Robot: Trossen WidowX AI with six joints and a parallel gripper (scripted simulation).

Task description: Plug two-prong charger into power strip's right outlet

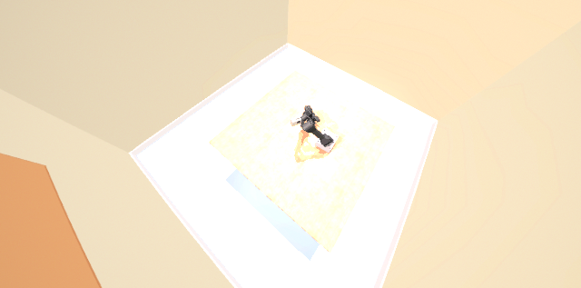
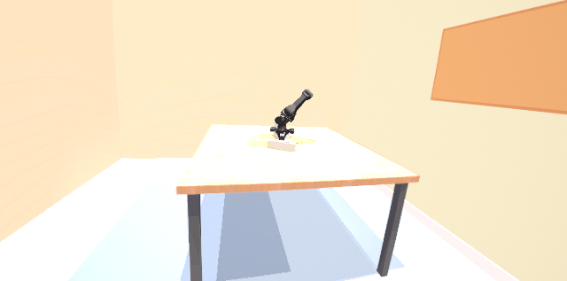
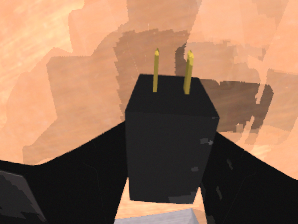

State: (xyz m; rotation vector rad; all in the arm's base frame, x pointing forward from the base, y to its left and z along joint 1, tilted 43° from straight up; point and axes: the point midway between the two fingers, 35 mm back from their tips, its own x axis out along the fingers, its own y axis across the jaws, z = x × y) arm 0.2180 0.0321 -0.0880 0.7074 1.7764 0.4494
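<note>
Over the pale wooden tabletop (image 1: 359, 179) (image 2: 266, 166), the black charger (image 3: 167, 155) sits between the gripper's (image 3: 167, 165) partly open fingers, clamped on both sides, its two brass prongs (image 3: 156, 72) projecting free beyond the fingers.

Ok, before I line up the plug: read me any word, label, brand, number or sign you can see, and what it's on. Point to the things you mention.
None that can be read.
Charger (image 3: 165, 155): no lettering shows on the faces in view, only small grey patches.
White block on the table (image 2: 282, 145): too small and washed out to tell whether it is marked.
Arm (image 1: 319, 134) (image 2: 298, 102): too small to tell.
</note>
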